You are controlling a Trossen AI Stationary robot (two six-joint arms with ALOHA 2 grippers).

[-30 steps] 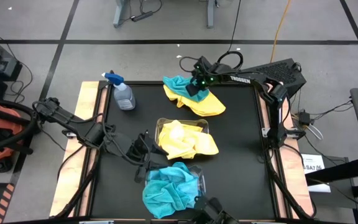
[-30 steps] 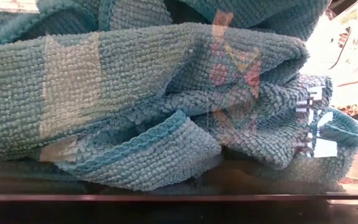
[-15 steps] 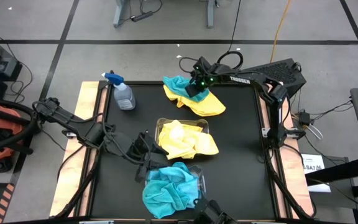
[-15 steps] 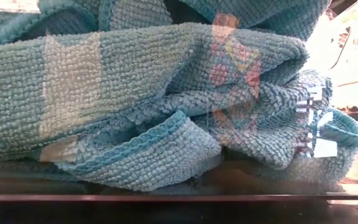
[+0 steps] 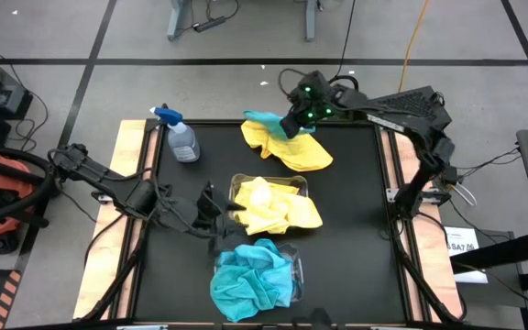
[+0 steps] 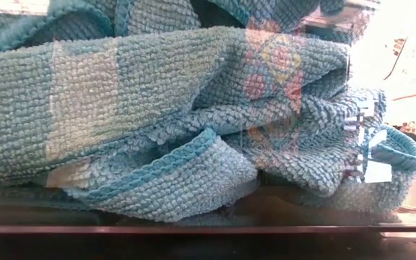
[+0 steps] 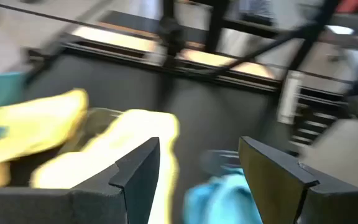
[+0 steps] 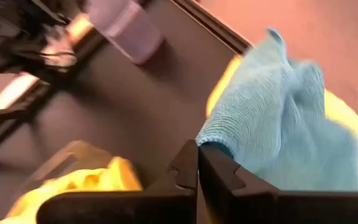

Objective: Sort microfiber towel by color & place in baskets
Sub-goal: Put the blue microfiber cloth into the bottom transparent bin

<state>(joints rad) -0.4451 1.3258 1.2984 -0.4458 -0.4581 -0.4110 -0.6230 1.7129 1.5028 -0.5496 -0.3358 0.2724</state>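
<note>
Black tabletop at the far edge: the right gripper (image 5: pixel 291 126), clamped shut on a corner of the soft, limp teal towel (image 5: pixel 266 120), lifts it off a yellow towel (image 5: pixel 302 154).

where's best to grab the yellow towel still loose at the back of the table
Probably the yellow towel's front-right flap, from above: it lies flat and bare there. Its back corner is under the teal towel that the right tool is shut on.
</note>
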